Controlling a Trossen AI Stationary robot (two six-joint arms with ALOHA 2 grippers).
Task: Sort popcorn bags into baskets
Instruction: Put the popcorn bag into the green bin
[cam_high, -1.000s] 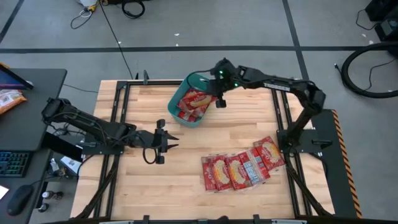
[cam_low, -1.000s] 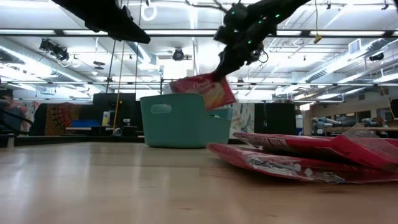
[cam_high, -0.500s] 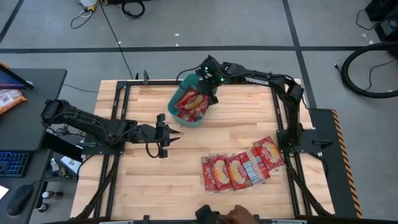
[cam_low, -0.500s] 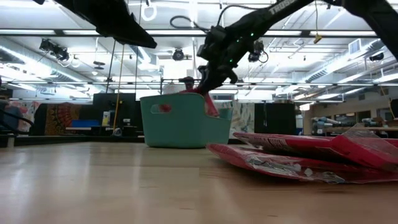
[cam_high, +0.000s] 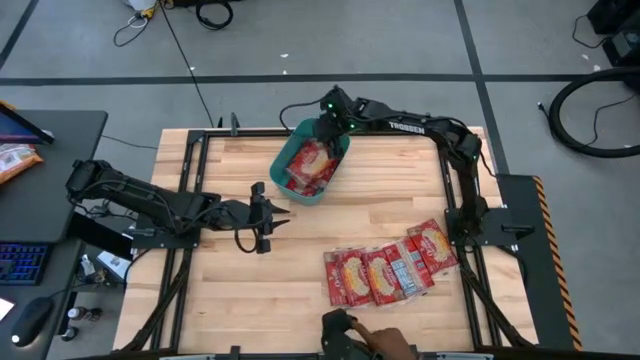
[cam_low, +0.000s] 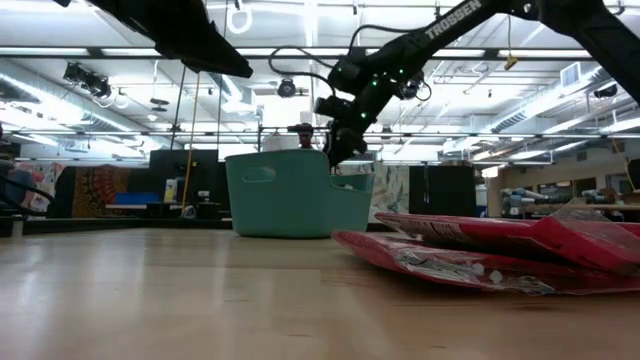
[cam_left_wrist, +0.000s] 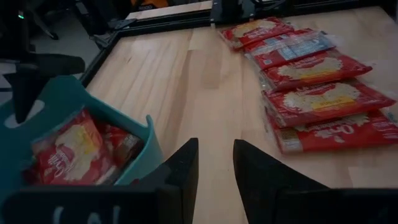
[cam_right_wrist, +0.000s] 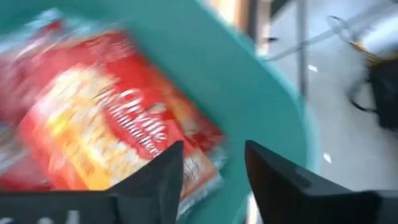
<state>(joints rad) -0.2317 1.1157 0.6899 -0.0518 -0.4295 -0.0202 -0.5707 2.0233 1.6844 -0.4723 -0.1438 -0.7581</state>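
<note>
Left arm: waits over the left part of the tabletop, its left end effector high above the bare wood with the fingers a little apart and nothing between them.
Basket: the teal basket stands at the far middle of the tabletop, a short way right of and beyond the left end effector (near enough that its rim fills a corner of the left wrist view).
Bags in the basket: several popcorn bags already lie inside, red with cream panels; at least two show, overlapping, but I cannot count them exactly.
Right arm: reaches in from the right along the far edge, and the right end effector hangs just over the basket's far right rim.
Right fingers: spread, gripping nothing; the topmost bag lies loose in the basket directly below them, not touching.
Bags left to sort: a row of about five bags lies flat and overlapping at the near right of the tabletop, well apart from both end effectors.
Progress: I'd judge it somewhere near halfway; part of the lot is delivered, the near right row is not yet picked.
Near edge: a person's hand shows at the near edge, clear of the bags.
</note>
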